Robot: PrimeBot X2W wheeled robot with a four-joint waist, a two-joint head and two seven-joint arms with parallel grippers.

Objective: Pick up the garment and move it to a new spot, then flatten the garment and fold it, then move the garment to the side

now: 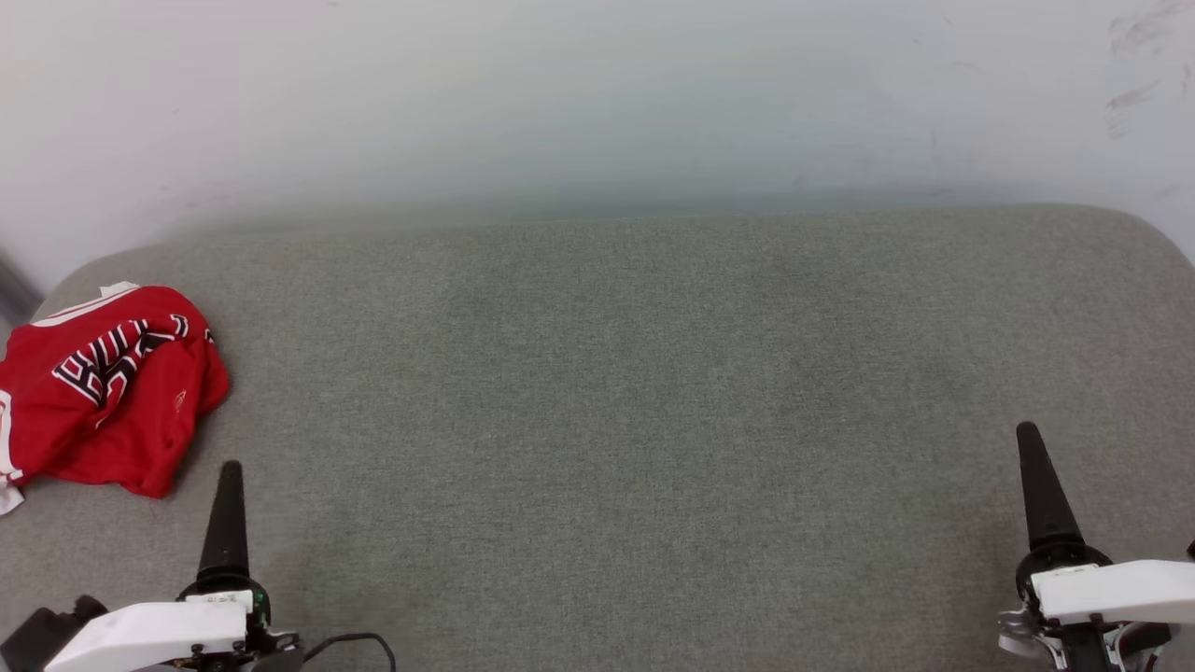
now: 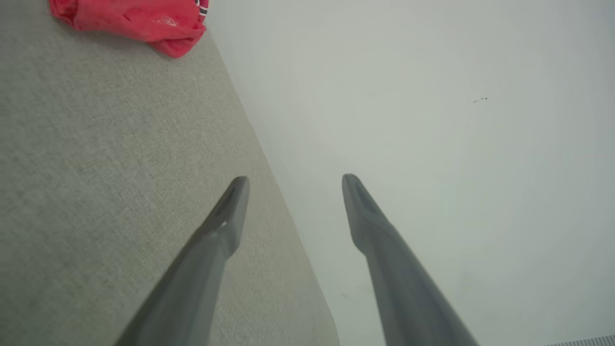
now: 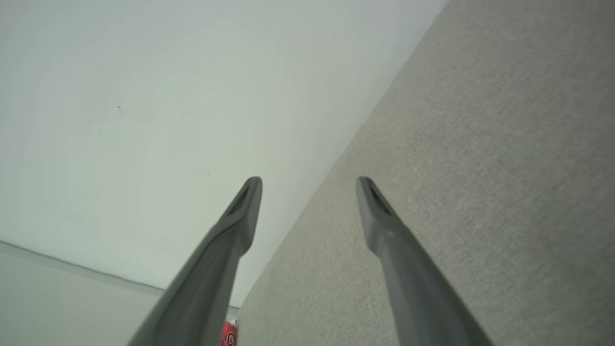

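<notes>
Pad point(image 1: 653, 420): grey woven cloth, matt, fine even grain, slightly rough to the eye.
Garment point(image 1: 112, 392), near left: thin red cloth, soft, rumpled, faint sheen on the folds. Lettering lies flat; printed or stitched, cannot tell.
Wall point(image 1: 560, 93), far: pale, smooth, matt paint; dark scuffs at far right.
Left gripper point(image 2: 294, 182), right gripper point(image 3: 310, 182): dark grey, smooth, hard plastic look, dull satin finish.
Wrist shells point(image 1: 149, 630): white, smooth, semi-gloss plastic.

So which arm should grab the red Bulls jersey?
Probably the left. The left gripper is open and close beside the crumpled jersey, while the right gripper is far across the grey fabric surface.
</notes>
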